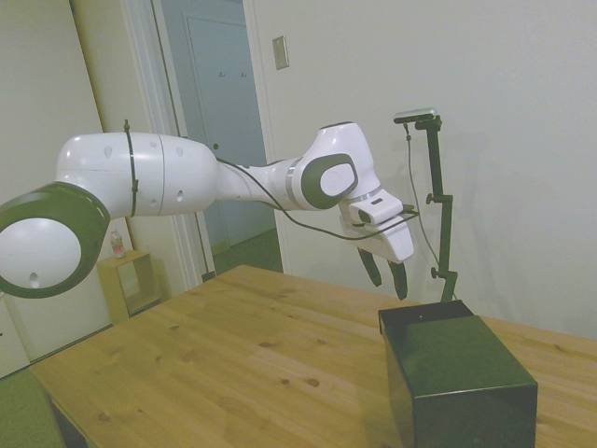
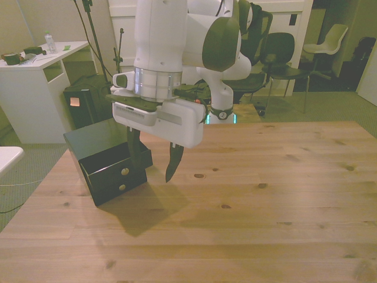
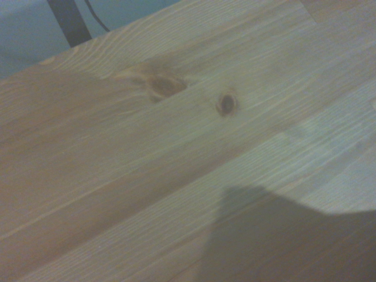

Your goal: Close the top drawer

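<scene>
Side view first: the white arm is reaching in over the wooden table (image 1: 233, 345), and the gripper (image 1: 387, 278) is hanging in the air just above the back edge of the black cabinet (image 1: 457, 383), not touching it. Both dark fingers are pointing down with a clear gap between them, so the jaws are standing apart with nothing in them. From this side the cabinet is only showing its plain top and walls, so the drawer fronts are hidden.

Front view: the cabinet (image 2: 94, 141) is sitting near the table's (image 2: 265, 206) edge on the front view's left. The top drawer (image 2: 118, 165) is sticking out a bit from the body, with a small round knob on its face. The gripper (image 2: 153, 160) is hovering right in front of that drawer, one finger overlapping its corner; can't tell if it's touching.

Wrist view: just blurry wood grain of the table (image 3: 147, 147), two dark knots and a shadow.
</scene>
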Robot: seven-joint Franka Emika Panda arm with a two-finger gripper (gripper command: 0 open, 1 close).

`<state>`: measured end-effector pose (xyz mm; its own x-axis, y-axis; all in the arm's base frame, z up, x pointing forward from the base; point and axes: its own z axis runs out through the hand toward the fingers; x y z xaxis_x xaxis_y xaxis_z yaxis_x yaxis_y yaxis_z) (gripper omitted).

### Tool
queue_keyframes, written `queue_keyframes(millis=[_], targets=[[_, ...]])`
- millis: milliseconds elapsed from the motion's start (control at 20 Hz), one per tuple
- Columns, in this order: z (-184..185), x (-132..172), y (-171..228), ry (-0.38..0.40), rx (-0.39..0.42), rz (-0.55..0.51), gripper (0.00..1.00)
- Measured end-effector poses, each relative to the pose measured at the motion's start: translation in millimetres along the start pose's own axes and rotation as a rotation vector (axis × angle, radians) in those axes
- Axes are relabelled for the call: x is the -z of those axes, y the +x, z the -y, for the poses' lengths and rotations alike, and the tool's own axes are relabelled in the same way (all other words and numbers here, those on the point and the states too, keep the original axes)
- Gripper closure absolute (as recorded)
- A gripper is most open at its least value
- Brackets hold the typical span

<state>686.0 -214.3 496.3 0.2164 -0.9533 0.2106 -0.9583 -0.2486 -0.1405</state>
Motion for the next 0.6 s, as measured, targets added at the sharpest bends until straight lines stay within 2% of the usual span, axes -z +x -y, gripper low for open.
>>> queue_keyframes(millis=[200,600], targets=[[-0.1,-11.3,-0.2,-0.014,-0.037,0.006,1.00],[-0.3,-9.8,-1.2,-0.013,-0.079,0.006,1.00]])
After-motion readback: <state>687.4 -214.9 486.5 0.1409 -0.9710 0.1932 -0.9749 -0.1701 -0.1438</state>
